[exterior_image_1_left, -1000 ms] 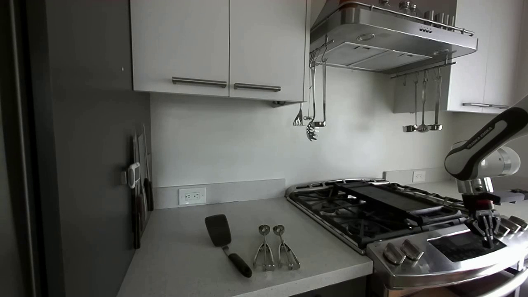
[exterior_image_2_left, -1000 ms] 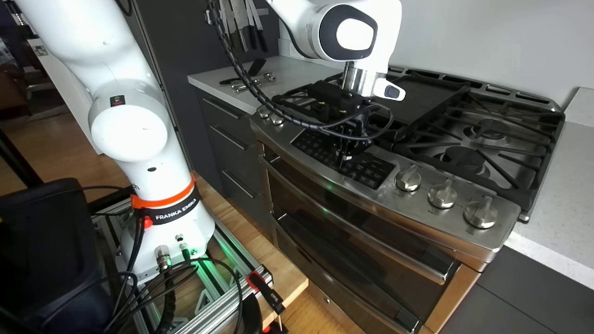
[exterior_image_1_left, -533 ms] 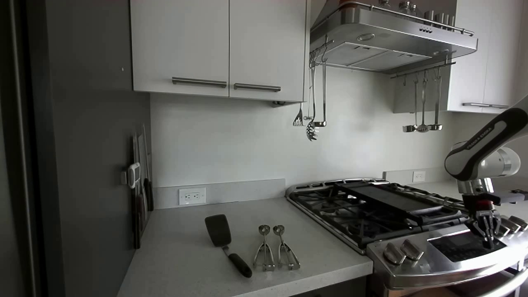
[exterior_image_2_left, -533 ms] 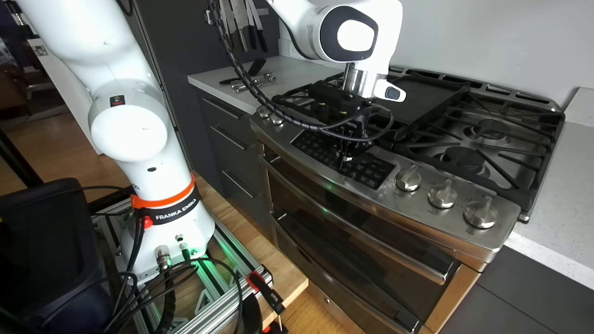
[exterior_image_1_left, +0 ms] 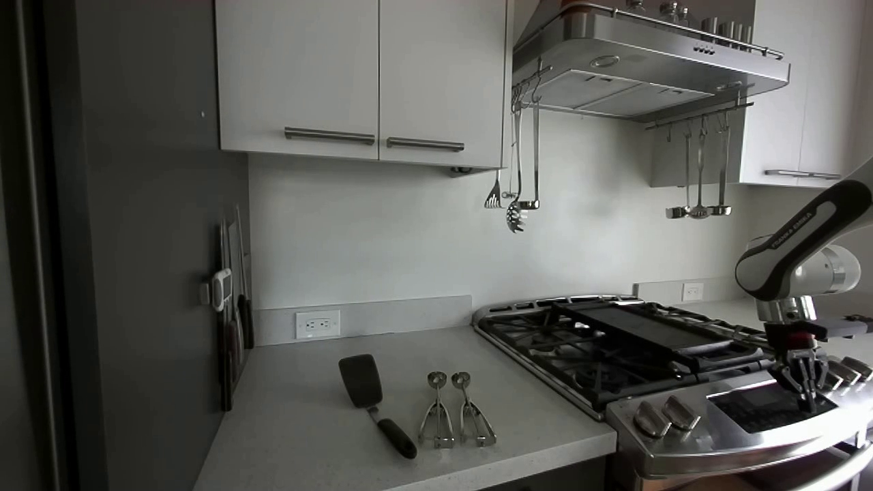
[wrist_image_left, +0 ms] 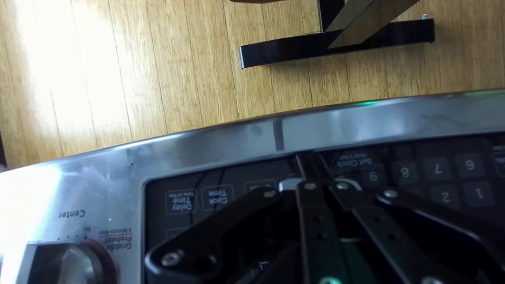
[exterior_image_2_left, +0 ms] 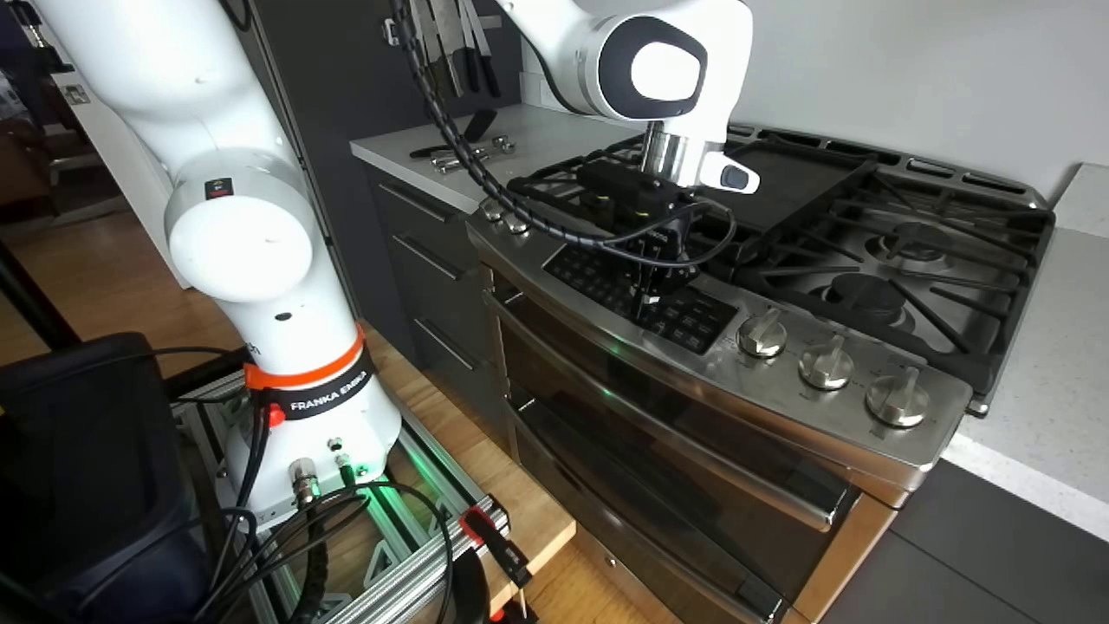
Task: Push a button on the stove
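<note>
Tool (wrist_image_left: 311, 161), closed and holding nothing, sits slightly lower than a second ago over the control panel (exterior_image_2_left: 693, 321) of the stove (exterior_image_2_left: 676, 433), suggesting a press near; contact is not discernible. The bench (exterior_image_1_left: 300, 416), carrying a spatula (exterior_image_1_left: 360, 382), adjoins the stove.

Has a turner (exterior_image_1_left: 369, 399) near the front edge of the countertop (exterior_image_1_left: 293, 402), two squeeze-handled scoops (exterior_image_1_left: 438, 399) nearer the front right corner, a duplex outlet (exterior_image_1_left: 318, 325) above the back edge, knives (exterior_image_2_left: 449, 35) by the left.
</note>
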`<action>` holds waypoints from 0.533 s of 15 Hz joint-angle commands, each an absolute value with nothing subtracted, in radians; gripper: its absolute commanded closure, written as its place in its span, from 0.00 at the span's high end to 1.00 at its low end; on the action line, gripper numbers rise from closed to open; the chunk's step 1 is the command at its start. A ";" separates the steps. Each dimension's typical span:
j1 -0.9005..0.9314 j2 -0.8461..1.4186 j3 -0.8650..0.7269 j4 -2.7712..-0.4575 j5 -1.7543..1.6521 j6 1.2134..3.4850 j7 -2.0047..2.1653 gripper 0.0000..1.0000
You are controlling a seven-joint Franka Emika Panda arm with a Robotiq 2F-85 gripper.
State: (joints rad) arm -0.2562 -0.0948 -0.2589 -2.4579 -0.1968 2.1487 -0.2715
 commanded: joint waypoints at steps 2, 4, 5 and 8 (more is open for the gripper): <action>-0.257 -0.018 -0.268 -2.440 -0.186 2.211 -0.277 0.00; -0.258 0.025 -0.272 -2.426 -0.179 2.233 -0.292 0.00; -0.260 0.042 -0.274 -2.422 -0.179 2.255 -0.297 0.00; -0.260 0.053 -0.276 -2.417 -0.170 2.263 -0.324 0.00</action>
State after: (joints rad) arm -0.2562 -0.0814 -0.2601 -2.4438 -0.1917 2.1371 -0.2878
